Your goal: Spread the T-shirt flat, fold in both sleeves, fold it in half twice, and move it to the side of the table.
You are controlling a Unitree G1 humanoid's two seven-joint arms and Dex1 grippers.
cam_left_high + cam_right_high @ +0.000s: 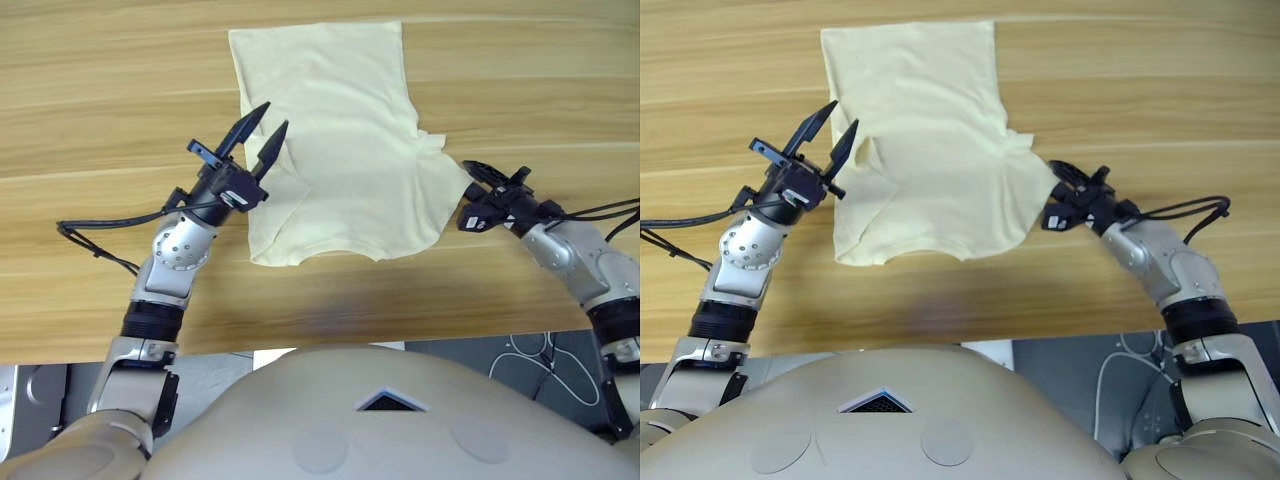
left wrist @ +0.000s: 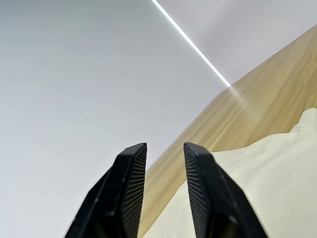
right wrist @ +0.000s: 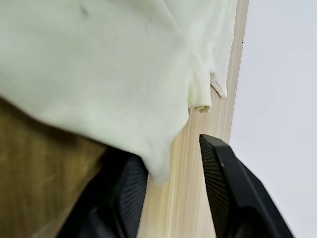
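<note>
A pale yellow T-shirt [image 1: 340,150] lies on the wooden table [image 1: 100,100], hem at the far side and neckline toward me. Its left sleeve is folded in over the body; the right sleeve [image 1: 440,175] still sticks out. My left gripper [image 1: 275,114] is open and raised over the shirt's left edge, holding nothing; its fingers [image 2: 131,178] point up and away. My right gripper [image 1: 465,195] sits low at the right sleeve's edge, open. In the right wrist view the sleeve cloth [image 3: 163,163] drapes over one finger while bare wood shows in the gap.
Bare wood stretches to both sides of the shirt and beyond it. The table's front edge [image 1: 300,340] runs close to me. Black cables [image 1: 90,240] trail from both arms, and more cables lie on the floor [image 1: 530,360] below the table.
</note>
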